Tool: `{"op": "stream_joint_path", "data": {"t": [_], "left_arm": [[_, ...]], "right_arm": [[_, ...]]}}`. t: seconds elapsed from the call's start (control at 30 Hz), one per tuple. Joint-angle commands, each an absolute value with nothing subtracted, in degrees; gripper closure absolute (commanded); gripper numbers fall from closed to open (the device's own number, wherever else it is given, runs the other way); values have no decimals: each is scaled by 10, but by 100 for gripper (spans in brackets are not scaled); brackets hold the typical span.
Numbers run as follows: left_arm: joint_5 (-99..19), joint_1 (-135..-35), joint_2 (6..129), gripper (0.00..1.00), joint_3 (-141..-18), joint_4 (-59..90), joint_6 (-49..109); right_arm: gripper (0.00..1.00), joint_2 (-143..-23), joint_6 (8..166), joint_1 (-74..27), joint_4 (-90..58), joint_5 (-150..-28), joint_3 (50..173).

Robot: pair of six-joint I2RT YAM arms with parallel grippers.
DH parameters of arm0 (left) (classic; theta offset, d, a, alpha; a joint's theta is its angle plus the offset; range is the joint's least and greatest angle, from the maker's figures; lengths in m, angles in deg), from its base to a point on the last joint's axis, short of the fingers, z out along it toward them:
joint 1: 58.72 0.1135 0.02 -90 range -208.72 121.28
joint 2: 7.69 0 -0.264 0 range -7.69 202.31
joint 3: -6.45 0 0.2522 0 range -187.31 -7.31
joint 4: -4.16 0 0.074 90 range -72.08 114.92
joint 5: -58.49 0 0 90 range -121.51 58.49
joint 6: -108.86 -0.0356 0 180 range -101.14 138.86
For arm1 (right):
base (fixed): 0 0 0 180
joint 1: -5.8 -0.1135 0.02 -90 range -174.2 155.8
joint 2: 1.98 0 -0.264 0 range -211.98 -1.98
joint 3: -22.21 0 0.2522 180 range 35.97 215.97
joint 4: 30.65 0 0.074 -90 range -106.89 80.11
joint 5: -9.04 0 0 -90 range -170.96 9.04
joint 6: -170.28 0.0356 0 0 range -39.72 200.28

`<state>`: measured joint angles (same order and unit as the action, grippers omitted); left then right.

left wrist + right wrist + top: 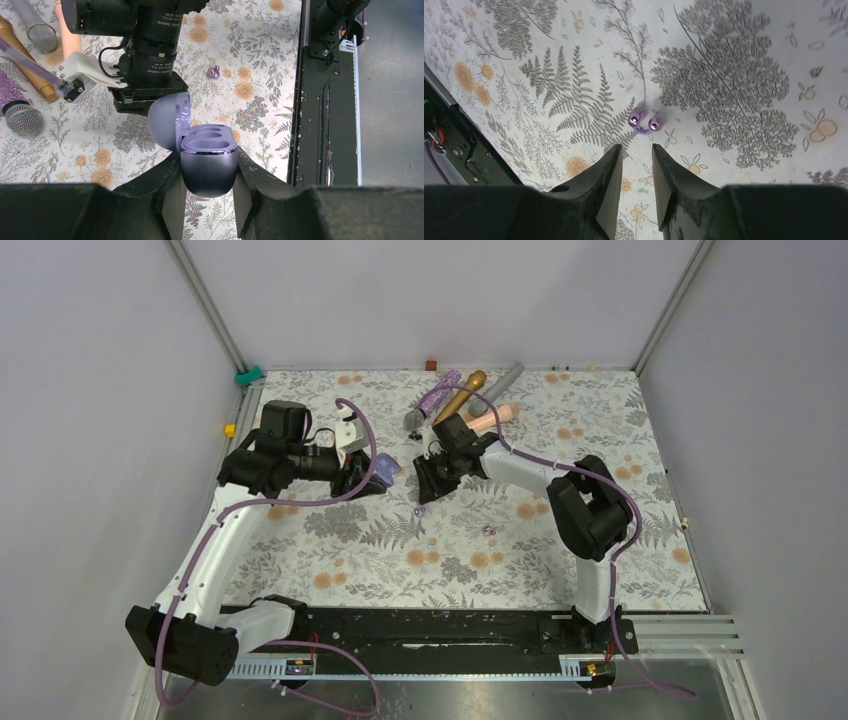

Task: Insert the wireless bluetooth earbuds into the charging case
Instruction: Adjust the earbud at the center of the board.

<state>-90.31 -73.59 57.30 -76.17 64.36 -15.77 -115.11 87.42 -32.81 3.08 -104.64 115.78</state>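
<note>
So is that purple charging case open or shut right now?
Open. The charging case has its lid flipped back, exposing both earbud wells.

Beyond the right claw lie a gold microphone, grey microphone, pink microphone and glittery purple microphone, clustered.

Soft, even light lit the tabletop brightly with faint shadows, small highlights glinted on the purple earbuds, and the wrist views' dark foreground was slightly blurred.
</note>
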Motion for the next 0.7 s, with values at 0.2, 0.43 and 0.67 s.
{"op": "stream_joint_path", "data": {"t": [0.2, 0.43, 0.67], "left_arm": [[-909, -732, 566, 100, -764, 622, -164], [-908, -732, 566, 100, -764, 622, -166], [-908, -732, 566, 100, -764, 622, -166]], "right_arm": [[66, -1154, 783, -365, 26, -1004, 1188], [73, -1185, 779, -377, 46, -995, 1213], [77, -1198, 776, -386, 61, -974, 1228]]}}
